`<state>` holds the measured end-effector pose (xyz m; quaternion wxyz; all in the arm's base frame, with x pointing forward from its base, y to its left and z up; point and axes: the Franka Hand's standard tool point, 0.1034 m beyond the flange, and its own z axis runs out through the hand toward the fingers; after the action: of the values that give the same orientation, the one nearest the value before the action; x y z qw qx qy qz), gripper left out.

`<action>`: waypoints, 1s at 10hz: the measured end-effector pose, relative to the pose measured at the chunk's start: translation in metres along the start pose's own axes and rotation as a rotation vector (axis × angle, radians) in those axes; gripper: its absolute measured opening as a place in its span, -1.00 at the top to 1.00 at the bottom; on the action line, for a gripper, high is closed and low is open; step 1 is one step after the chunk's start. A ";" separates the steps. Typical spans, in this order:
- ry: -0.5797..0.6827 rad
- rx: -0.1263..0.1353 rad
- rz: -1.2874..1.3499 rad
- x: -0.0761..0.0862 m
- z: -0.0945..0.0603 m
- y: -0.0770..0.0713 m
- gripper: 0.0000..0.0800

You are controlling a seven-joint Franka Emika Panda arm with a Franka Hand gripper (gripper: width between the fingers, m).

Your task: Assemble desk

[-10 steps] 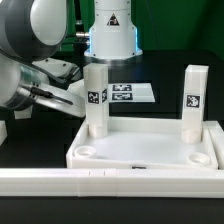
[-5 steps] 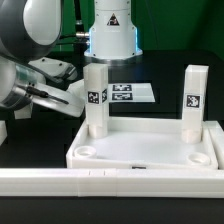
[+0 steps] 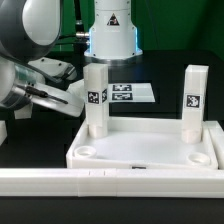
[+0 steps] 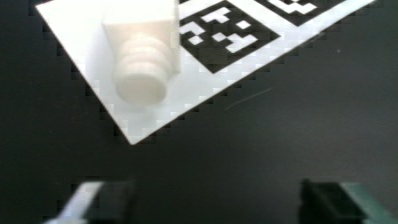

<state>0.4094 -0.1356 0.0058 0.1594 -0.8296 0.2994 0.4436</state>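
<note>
Only the arm has shifted since a second ago, edging slightly toward the exterior view's left; the desk parts sit just where they were.

In the wrist view the gripper (image 4: 217, 205) is released. Its two fingers (image 4: 98, 203) stand wide apart over the bare black table (image 4: 214, 160), with nothing between them and nothing touching them. Ahead of the fingers, well apart from them, a ribbed white post (image 4: 139, 60) shows against the corner of the marker board (image 4: 267, 50). Whether it rests on that board cannot be told from this angle.

In the exterior view the arm reaches in from the left, beside the nearer leg, but its fingertips cannot be made out there.

The desk top (image 3: 140, 150) lies flat on the table with its rim up. The left leg (image 3: 95, 100) and the right leg (image 3: 195, 100) stand upright in its two far corners, each with a tag facing the camera. The two near corner sockets hold nothing.

The marker board lies behind the left leg. A long low white rail (image 3: 110, 180) runs along the front, just before the desk top.
</note>
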 end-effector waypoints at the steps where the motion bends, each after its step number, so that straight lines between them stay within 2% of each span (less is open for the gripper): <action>1: -0.002 0.000 0.002 -0.001 0.001 0.001 -0.49; 2: -0.008 0.002 0.005 -0.002 0.003 0.002 -0.58; 4: -0.029 0.008 0.019 -0.009 0.013 0.009 -0.62; 6: -0.038 0.019 0.040 -0.016 0.011 0.017 -0.62; 8: -0.038 0.027 0.056 -0.025 0.009 0.016 -0.62; 10: -0.029 0.025 0.054 -0.023 0.006 0.014 -0.62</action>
<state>0.3867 -0.1349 0.0214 0.1621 -0.8127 0.3247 0.4559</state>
